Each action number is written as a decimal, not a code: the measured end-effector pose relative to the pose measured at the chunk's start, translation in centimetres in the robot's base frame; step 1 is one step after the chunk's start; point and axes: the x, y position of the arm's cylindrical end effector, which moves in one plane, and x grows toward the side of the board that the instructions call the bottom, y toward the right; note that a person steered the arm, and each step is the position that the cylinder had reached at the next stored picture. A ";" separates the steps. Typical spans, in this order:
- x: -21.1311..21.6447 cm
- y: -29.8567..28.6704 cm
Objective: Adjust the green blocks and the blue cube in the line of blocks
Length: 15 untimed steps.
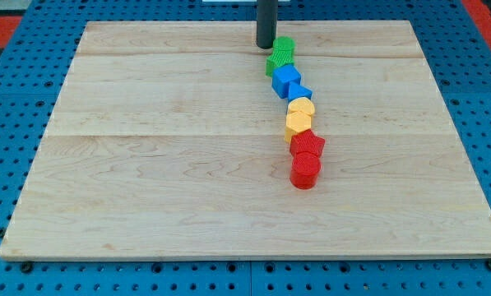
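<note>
A line of blocks runs from the view's top toward the middle of the wooden board (pixel 146 164). From the top: a green block (pixel 284 49), a second green block (pixel 276 65) touching it, a blue cube (pixel 285 80), a smaller blue block (pixel 299 93), a yellow block (pixel 301 108), a second yellow block (pixel 297 126), a red star-shaped block (pixel 308 145) and a red cylinder (pixel 305 172). My tip (pixel 266 46) stands just left of the top green block, close to it or touching it.
The board lies on a blue perforated surface (pixel 15 99). The board's far edge is just above the rod's tip.
</note>
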 end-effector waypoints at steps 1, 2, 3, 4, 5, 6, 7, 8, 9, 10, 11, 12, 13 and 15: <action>-0.4 0.0; 0.2 -2.4; 4.5 -5.0; 7.9 -2.4; 7.6 -1.8; 5.9 -4.0; 5.0 -3.5; 5.0 -0.8; 5.0 -0.7; 5.0 -0.7; 4.9 -0.7; 4.9 -0.5; 4.9 -0.5; 5.0 -0.8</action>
